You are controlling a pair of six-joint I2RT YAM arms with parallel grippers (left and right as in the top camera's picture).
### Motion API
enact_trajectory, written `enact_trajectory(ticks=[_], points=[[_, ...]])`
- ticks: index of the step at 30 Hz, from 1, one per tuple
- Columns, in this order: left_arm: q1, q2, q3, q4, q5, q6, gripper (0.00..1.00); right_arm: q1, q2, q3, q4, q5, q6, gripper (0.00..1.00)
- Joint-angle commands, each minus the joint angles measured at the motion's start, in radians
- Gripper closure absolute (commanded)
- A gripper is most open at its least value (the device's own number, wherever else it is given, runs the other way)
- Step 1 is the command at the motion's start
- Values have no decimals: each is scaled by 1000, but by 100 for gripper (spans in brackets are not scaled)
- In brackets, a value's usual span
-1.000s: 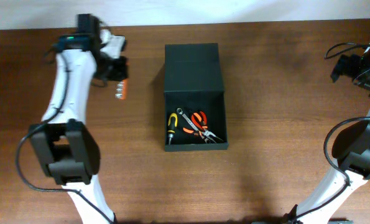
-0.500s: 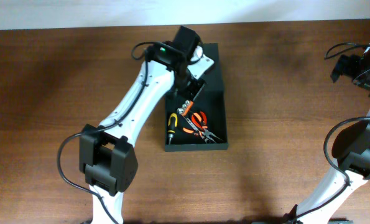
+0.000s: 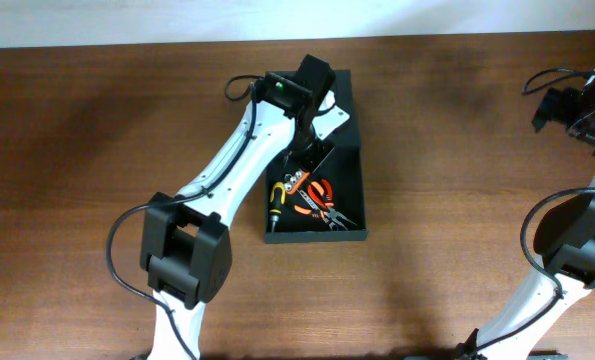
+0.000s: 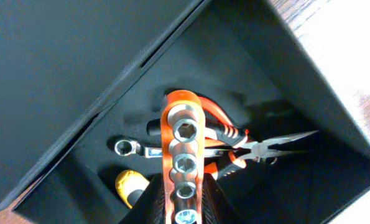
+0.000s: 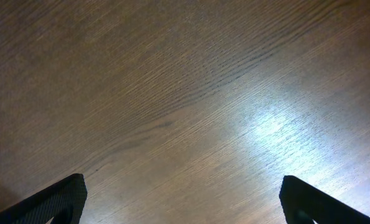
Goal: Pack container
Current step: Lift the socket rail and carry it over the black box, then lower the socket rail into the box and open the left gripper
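the left end effector (image 3: 302,165) is nearly closed, pinching one end of an orange plastic socket rail with a row of chrome sockets (image 4: 185,155), so the rest of the rail juts out past its fingertips over the open dark green-black matte rectangular container (image 3: 317,238). the container sits directly beneath this end effector, with its flap lid folded back flat on the far side, which leaves the way down clear. judging by the pose, the rail is held lengthwise to fit the free floor beside the tools already lying under it: orange-handled long-nose pliers (image 4: 259,144), a slim chrome ring wrench (image 4: 132,148) and a yellow-and-black screwdriver handle (image 4: 130,183). the right end effector (image 5: 185,205) is spread wide with nothing in it, facing bare brown wooden desk (image 5: 172,93), parked well off to the side, probably to keep clear. in the wrist view the rail covers the pliers' handles and part of the wrench, the screwdriver is cut off at the frame edge, and the gripping fingers barely show. whether the rail touches anything below cannot be told. from overhead the arm hides much of the lid.
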Motion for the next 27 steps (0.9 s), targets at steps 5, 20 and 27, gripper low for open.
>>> enact_trajectory(ticks=[5, 20, 27], points=[[2, 3, 19, -21, 107, 124, 80, -4, -8, -1, 3, 5, 8, 1], [2, 140, 19, 47, 128, 200, 80, -4, -8, -1, 3, 5, 8, 1], [2, 150, 19, 63, 129, 197, 79, -4, -8, -1, 3, 5, 8, 1]])
